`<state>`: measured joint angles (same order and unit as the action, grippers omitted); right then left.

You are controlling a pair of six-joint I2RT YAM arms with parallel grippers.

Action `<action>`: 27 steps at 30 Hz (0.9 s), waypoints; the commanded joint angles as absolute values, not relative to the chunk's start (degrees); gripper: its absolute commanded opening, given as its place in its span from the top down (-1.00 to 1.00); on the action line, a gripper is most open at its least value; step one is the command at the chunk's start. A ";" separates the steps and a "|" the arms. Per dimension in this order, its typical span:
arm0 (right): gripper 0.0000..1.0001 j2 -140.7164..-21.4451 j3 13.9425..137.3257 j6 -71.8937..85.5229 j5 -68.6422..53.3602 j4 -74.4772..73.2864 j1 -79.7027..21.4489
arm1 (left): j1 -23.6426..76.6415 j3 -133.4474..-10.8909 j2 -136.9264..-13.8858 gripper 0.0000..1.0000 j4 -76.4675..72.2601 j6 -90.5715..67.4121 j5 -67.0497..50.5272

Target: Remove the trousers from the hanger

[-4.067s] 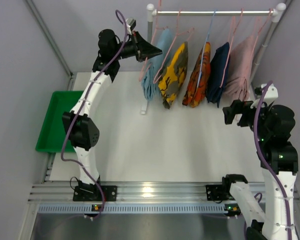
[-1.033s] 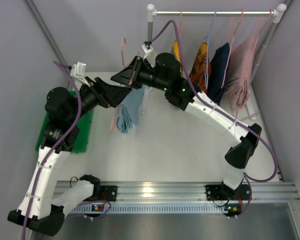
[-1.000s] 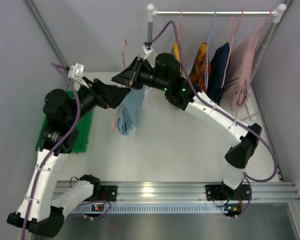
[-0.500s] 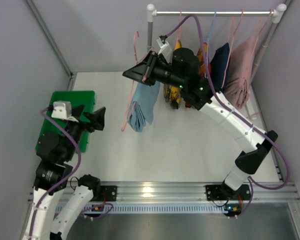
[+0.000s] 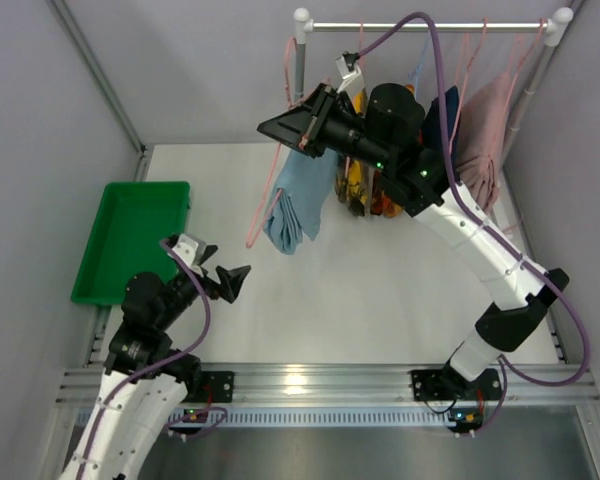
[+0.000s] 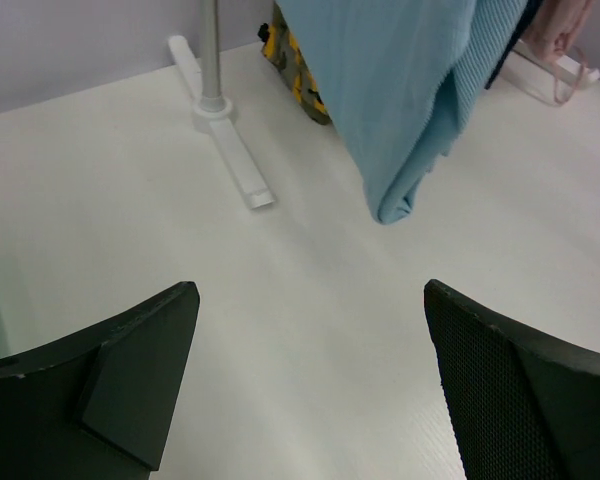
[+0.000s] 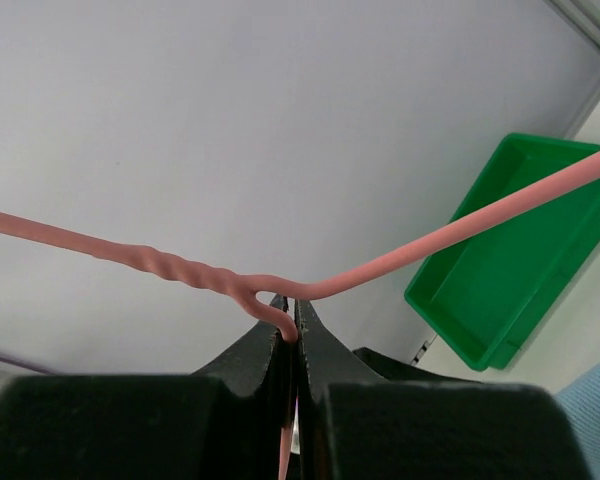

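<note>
Right arm reaches from its base up and left across the table (image 5: 380, 290), wrist level with the rack (image 5: 420, 24). Right gripper (image 5: 267, 127) (image 7: 292, 322) has its jaws pinched tight on the twisted neck of the pink hanger (image 5: 265, 195) (image 7: 480, 225). Left arm is folded low near its base. Left gripper (image 5: 235, 278) (image 6: 310, 380) has its jaws spread wide, holding nothing, aimed at the light blue trousers (image 5: 295, 200) (image 6: 410, 90), which are draped over that hanger. Yellow trousers (image 5: 352, 185) (image 6: 295, 80) are mostly hidden behind the right arm. Can't tell whether the hook touches the rack.
</note>
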<state>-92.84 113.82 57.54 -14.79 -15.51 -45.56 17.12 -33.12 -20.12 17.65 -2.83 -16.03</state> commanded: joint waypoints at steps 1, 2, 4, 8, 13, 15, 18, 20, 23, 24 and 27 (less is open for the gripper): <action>1.00 -90.09 119.71 57.21 -13.36 -6.59 -45.09 | 17.14 -30.07 -21.44 -0.98 6.87 -3.43 -24.16; 1.00 -90.61 120.40 57.48 -12.84 -7.03 -45.09 | 17.14 -28.75 -22.23 -0.98 3.38 -4.12 -25.82; 1.00 -91.31 121.02 57.92 -12.57 -7.21 -45.09 | 17.14 -28.13 -25.55 -0.98 0.54 -5.01 -26.37; 1.00 -92.46 123.39 58.54 -12.30 -7.30 -45.26 | 17.23 -27.95 -31.10 -0.98 -7.98 -6.59 -25.66; 1.00 -93.69 124.80 59.06 -12.22 -6.94 -45.35 | 17.75 -29.35 -37.25 -0.98 -15.89 -9.40 -26.10; 1.00 -94.13 125.24 59.06 -12.13 -6.77 -45.53 | 18.89 -29.27 -38.32 -0.98 -17.31 -9.93 -25.14; 1.00 -94.66 125.77 58.98 -11.87 -6.77 -45.70 | 20.12 -29.62 -39.64 -0.98 -18.89 -11.33 -25.05; 1.00 -94.75 125.77 58.89 -11.87 -6.68 -45.70 | 21.26 -30.14 -39.90 -0.98 -19.68 -12.12 -23.83; 1.00 -94.92 125.77 58.89 -11.95 -6.59 -45.79 | 21.80 -32.24 -40.69 -0.98 -19.77 -14.76 -21.80; 1.00 -94.92 125.77 58.89 -11.95 -6.68 -45.79 | 21.80 -32.95 -40.95 -0.98 -19.78 -16.77 -20.49; 1.00 -94.92 125.68 58.89 -12.22 -6.59 -45.88 | 21.88 -35.41 -42.18 -0.98 -21.17 -20.46 -18.90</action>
